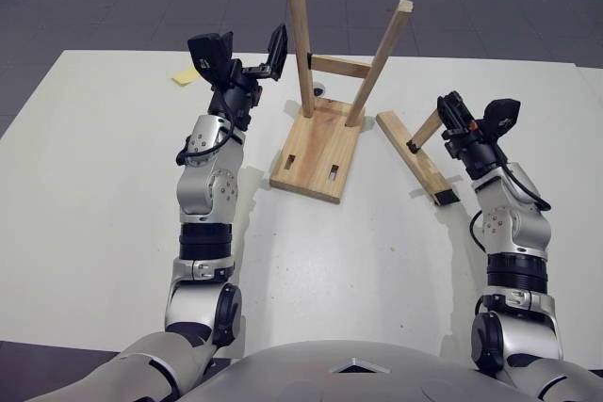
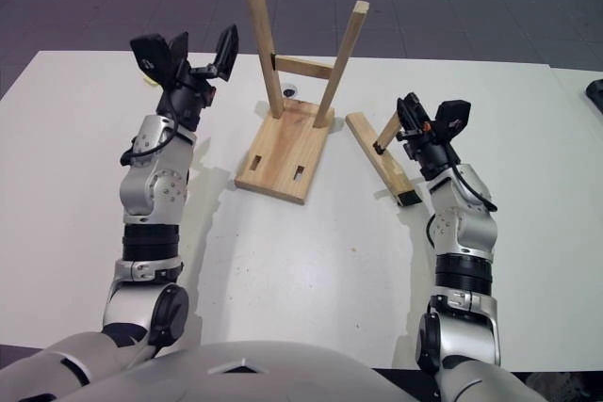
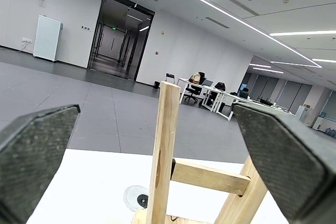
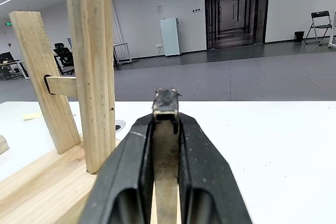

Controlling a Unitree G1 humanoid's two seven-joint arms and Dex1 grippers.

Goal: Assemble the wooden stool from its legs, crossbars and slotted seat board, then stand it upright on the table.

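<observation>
The slotted seat board (image 1: 316, 152) lies flat on the white table (image 1: 94, 195). Two legs (image 1: 301, 35) (image 1: 382, 58) stand up from its far end, joined by a crossbar (image 1: 341, 66). Two slots near its front edge are bare. A loose leg (image 1: 415, 157) lies on the table right of the board, with a short crossbar (image 1: 426, 129) sticking up from it. My right gripper (image 1: 445, 118) is shut on that short crossbar (image 4: 166, 145). My left gripper (image 1: 247, 52) hangs open in the air just left of the nearer upright leg (image 3: 164, 150), holding nothing.
A yellow sticky note (image 1: 186, 75) lies at the table's far left. A round cable port (image 1: 320, 89) sits in the tabletop behind the board. The table's far edge runs just beyond the stool parts. Broad bare tabletop spreads at the left and in front.
</observation>
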